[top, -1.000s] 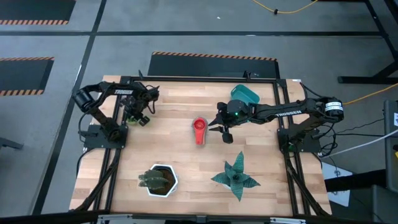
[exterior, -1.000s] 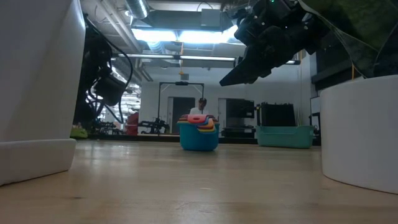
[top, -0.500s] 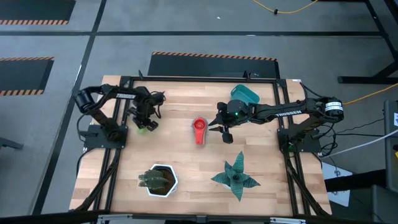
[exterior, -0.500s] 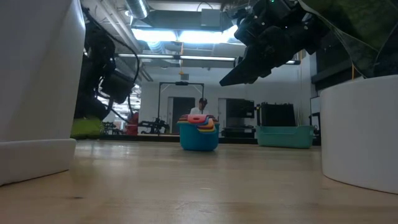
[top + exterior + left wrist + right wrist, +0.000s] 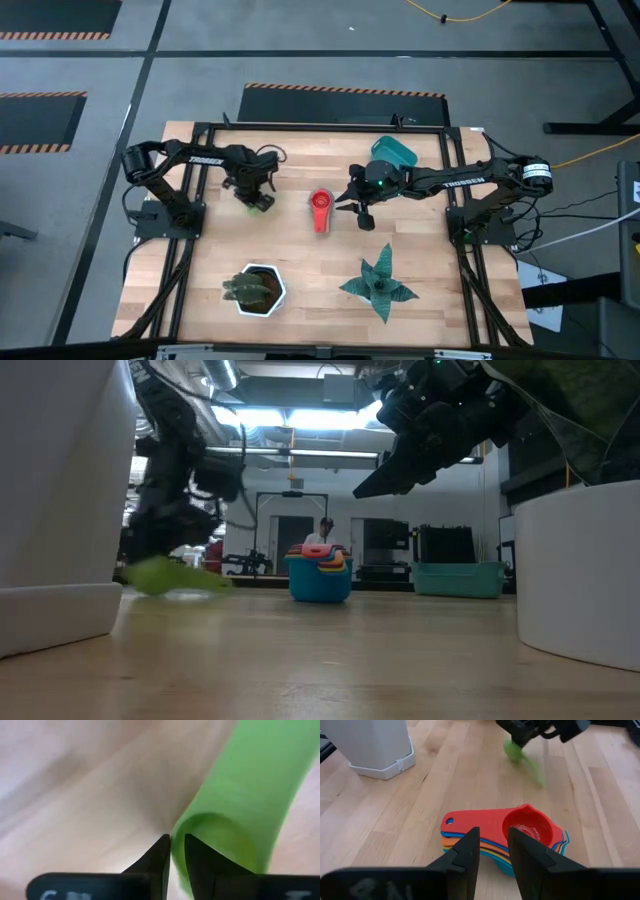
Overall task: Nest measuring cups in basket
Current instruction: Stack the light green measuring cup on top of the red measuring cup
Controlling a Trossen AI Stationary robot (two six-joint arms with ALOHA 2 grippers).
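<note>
The green measuring cup [image 5: 261, 203] is in my left gripper [image 5: 256, 190], left of the table's middle; it shows blurred in the low view [image 5: 168, 576] and the right wrist view [image 5: 521, 753]. The other measuring cups sit nested in a stack, red on top [image 5: 320, 210] [image 5: 506, 831], with the bottom cup on the table [image 5: 320, 582]. My right gripper [image 5: 358, 207] [image 5: 493, 851] hovers open just right of that stack, touching nothing. The teal basket [image 5: 394, 152] [image 5: 458, 578] stands near the far edge, behind the right arm. My left gripper pinches the green cup's wall at the rim [image 5: 176, 831], one finger [image 5: 197, 862] on the hollow side and the other [image 5: 159, 856] outside. The fingers come from above, pointing down. The cup hangs low over the wood; I cannot tell if it touches the table.
A white hexagonal pot [image 5: 260, 288] with a dark plant and a green star-shaped plant [image 5: 380, 285] stand near the near edge. Bare wood lies between the green cup and the stack. A person shows far off in the room [image 5: 322, 532].
My left gripper has carried the green cup toward the table's right and slightly toward the near edge, closing on the cup stack. The stack, the basket and my right gripper have kept still.
</note>
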